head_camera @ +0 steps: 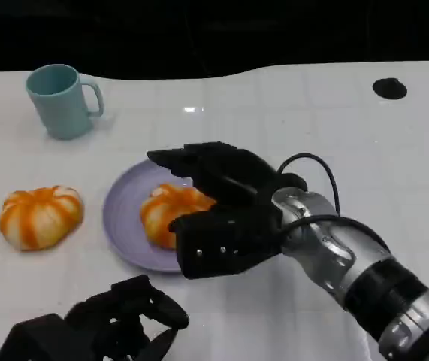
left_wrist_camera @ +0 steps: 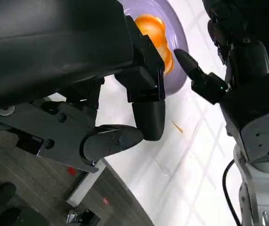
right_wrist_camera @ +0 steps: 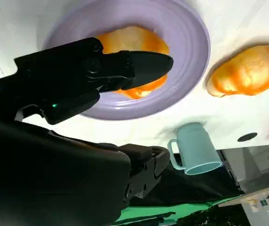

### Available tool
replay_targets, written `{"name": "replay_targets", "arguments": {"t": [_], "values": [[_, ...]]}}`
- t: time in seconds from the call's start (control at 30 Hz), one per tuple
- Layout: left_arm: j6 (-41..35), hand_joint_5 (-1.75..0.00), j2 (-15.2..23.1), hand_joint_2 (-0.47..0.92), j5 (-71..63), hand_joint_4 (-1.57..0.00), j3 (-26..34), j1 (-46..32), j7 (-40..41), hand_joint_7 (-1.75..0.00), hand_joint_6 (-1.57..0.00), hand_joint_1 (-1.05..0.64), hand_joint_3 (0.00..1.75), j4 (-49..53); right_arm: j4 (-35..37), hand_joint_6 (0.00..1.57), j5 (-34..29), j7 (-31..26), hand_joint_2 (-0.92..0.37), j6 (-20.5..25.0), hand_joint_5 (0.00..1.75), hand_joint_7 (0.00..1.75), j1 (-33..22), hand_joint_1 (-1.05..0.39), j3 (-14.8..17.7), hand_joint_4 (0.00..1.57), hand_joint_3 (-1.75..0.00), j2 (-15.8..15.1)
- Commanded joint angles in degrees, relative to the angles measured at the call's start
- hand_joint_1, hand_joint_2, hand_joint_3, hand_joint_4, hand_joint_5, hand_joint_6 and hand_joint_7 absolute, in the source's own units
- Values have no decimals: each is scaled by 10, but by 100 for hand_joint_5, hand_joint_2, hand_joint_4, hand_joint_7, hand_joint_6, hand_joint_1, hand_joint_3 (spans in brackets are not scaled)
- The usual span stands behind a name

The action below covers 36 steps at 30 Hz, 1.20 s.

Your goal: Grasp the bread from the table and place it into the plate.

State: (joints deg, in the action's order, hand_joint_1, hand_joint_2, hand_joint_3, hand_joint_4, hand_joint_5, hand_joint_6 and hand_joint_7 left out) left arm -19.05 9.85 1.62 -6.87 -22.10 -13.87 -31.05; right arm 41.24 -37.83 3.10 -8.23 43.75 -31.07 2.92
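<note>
one bread lies on the purple plate, a little toward the plate's right side, and the right hand sits right over its right edge – fingers spread apart around the bun, one set above it and the thumb part below, but whether they actually touch the bread cannot be told. in the right wrist view the bread rests on the plate with a black finger crossing over it and a gap visible between the fingers. a second bread lies on the white table to the left of the plate, apart from it. a teal mug stands upright further back on the left. the left hand is low at the near edge of the table, fingers curled in, holding nothing – close to the plate
</note>
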Motion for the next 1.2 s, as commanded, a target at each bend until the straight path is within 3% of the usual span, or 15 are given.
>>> {"name": "replay_targets", "arguments": {"t": [0.03, 0.37, 0.43, 0.57, 0.8, 0.97, 1.1, 1.2], "values": [[3, -175, 4, 82, 6, -65, 4, -2, 0, -129, -62, -26, 64, 0, -56, 11, 7, 12, -92, 1, 10, 0, -25, -85, 6, 1, -34, -28], [3, -175, 3, 83, 3, -66, 5, 3, 2, -129, -63, -28, 62, 5, -194, 15, 31, 21, -92, -45, 21, 2, -115, -79, 24, 6, -27, -98], [4, -175, 3, 83, 4, -66, 5, 5, 2, -129, -63, -27, 62, 7, -221, 17, 42, 26, -92, -58, 40, 3, -135, -77, 33, 1, -22, -114], [3, -175, 3, 83, 6, -66, 5, 9, 0, -130, -62, -26, 63, 11, -283, 22, 67, 45, -92, -66, 58, 6, -182, -72, 51, 0, -17, -138], [14, -175, 0, 82, 2, -67, 1, 11, 2, -131, -62, -26, 65, 19, -360, 30, 95, 55, -92, -89, 81, 11, -254, -67, 83, 1, -20, -172], [20, -175, 1, 80, 1, -67, 1, 8, 3, -132, -62, -27, 67, 18, -387, 41, 120, 40, -92, -124, 91, 18, -306, -59, 117, 17, -17, -190], [19, -175, 4, 79, 4, -67, 4, 8, -2, -132, -63, -27, 69, 16, -411, 54, 134, 29, -92, -146, 102, 28, -344, -51, 144, 33, -13, -196], [10, -175, 4, 78, 4, -67, 3, 8, -1, -132, -63, -27, 69, 14, -427, 46, 143, 27, -92, -158, 114, 67, -368, -45, 161, 36, -11, -203]]}}
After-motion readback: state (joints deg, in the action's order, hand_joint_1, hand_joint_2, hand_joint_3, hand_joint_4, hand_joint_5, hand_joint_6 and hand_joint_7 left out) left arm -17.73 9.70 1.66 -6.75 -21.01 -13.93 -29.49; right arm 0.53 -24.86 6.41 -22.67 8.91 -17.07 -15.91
